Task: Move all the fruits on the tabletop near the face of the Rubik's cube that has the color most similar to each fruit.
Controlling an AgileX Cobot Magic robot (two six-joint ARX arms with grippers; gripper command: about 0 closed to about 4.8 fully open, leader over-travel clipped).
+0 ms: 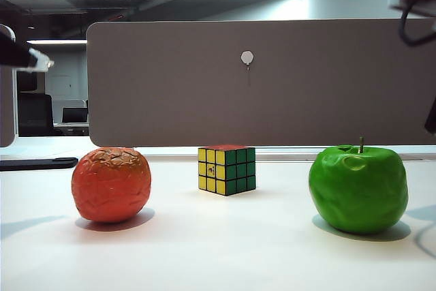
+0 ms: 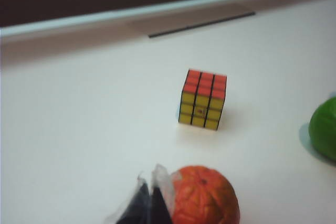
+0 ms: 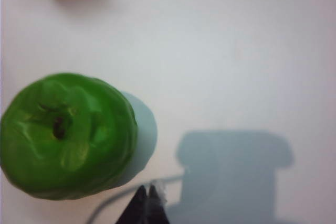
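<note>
Exterior view: on the white desk [image 1: 218, 250] the orange-red fruit [image 1: 111, 184] sits left and the green apple [image 1: 358, 189] right, the Rubik's cube [image 1: 226, 169] farther back between them, apart from both. Each arm hangs above its own fruit: the left pincer [image 2: 152, 195] clenched and empty just beside the orange-red fruit, the right pincer [image 3: 148, 199] clenched and empty beside the apple.

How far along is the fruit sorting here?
Nothing placed yet. The orange-red fruit and green apple sit apart from the Rubik's cube. Both hands are shut and empty: left hand by the orange-red fruit, right hand by the apple. Both moves remain.
</note>
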